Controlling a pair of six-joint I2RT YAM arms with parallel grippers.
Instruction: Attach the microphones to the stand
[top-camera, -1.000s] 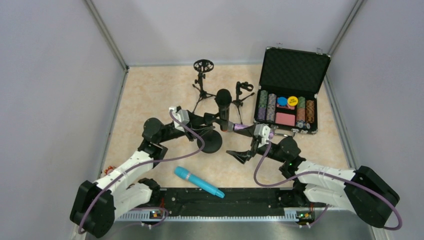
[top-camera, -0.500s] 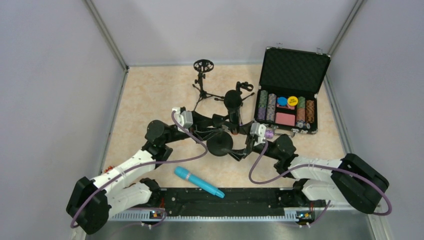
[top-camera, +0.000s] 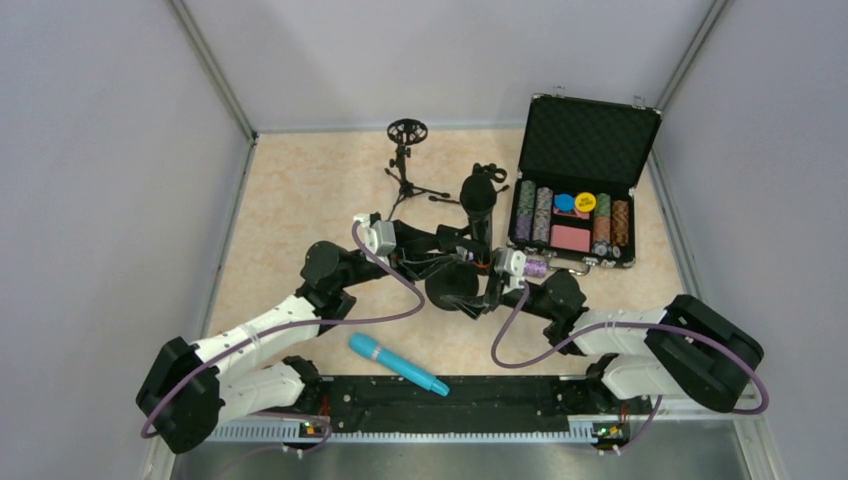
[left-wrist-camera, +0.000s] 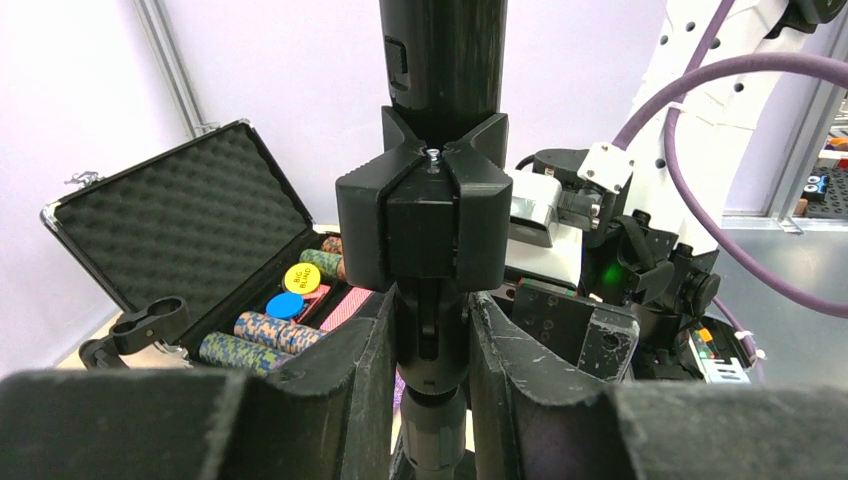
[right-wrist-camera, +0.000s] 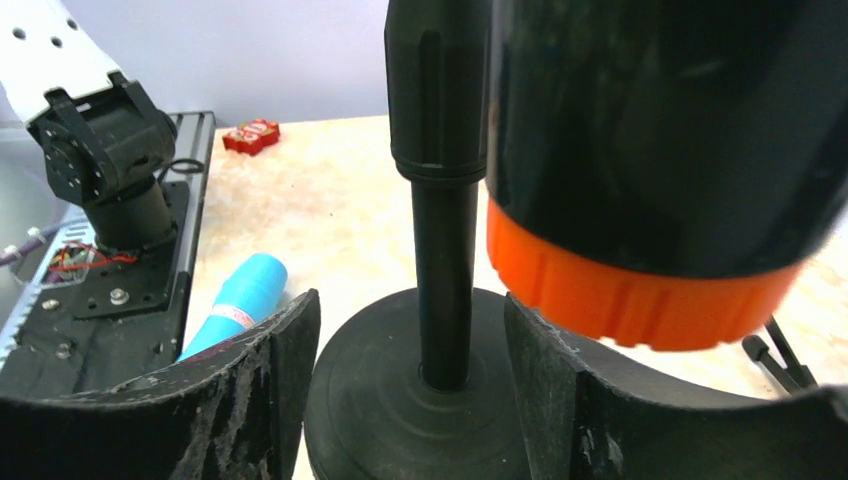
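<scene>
Your left gripper (left-wrist-camera: 432, 320) pinches the stand (left-wrist-camera: 425, 225) under its clip, steadying the seated black microphone (left-wrist-camera: 440, 50). Your right gripper (right-wrist-camera: 410, 310) straddles the pole, spread, probably to brace it.

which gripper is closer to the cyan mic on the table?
Right. The right gripper sits low, jaws straddling the pole of the stand near its base, with the cyan microphone lying just past one finger. The left gripper clamps the stand higher up, farther back.
</scene>
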